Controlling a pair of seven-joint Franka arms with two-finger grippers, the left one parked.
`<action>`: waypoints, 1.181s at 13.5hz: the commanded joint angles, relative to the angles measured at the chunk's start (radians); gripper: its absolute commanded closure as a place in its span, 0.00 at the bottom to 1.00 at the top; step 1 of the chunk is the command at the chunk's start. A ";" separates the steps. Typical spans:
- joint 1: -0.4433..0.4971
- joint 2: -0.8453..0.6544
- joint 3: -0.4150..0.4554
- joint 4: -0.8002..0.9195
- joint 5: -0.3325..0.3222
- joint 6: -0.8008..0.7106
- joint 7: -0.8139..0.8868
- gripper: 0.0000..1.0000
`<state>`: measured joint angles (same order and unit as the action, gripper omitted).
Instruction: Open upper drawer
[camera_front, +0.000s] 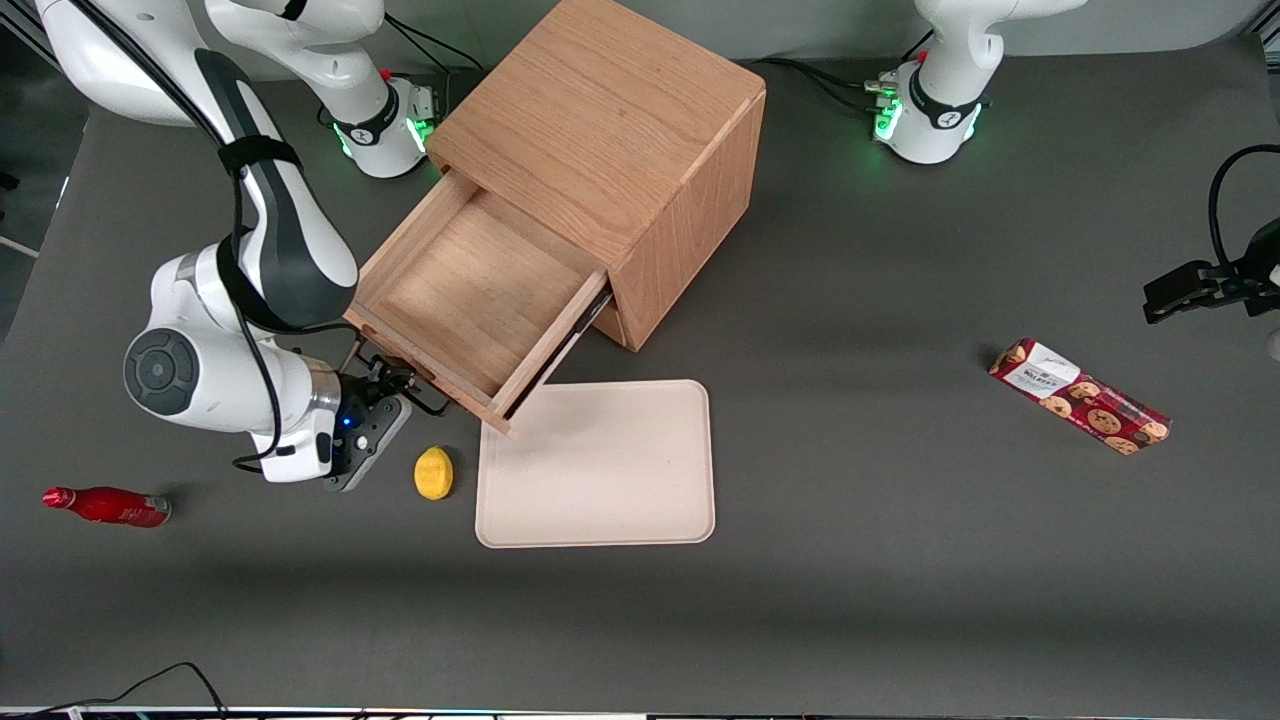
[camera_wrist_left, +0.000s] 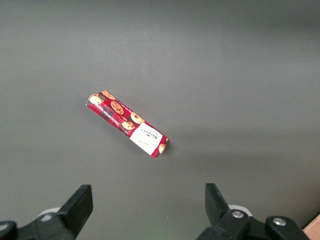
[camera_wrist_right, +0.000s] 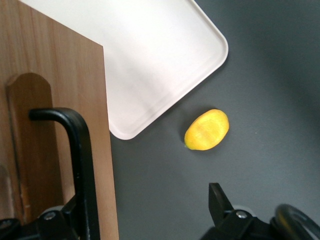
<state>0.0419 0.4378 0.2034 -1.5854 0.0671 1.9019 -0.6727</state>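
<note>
At upper drawer (camera_front: 470, 290) handle: hand (camera_front: 385, 392).

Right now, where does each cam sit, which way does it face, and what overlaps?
Front view: high over the table, looking down at the cabinet, the pulled-out upper drawer, the tray; both arms show, the right arm's claw at the drawer front.
Left wrist view: on the parked arm, looking down at the biscuit pack; its own fingers show.
Right wrist view: on the working arm, looking down past the black handle; the left finger lines up with the handle.
Shared: lemon and tray in front and right wrist views; biscuit pack in front and left wrist views.
</note>
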 joint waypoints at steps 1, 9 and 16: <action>0.004 0.029 -0.010 0.050 -0.013 -0.026 -0.031 0.00; 0.001 0.024 -0.012 0.051 -0.016 -0.026 -0.030 0.00; -0.002 0.004 -0.010 0.097 -0.029 -0.130 -0.027 0.00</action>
<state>0.0381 0.4468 0.1973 -1.5077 0.0528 1.8052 -0.6834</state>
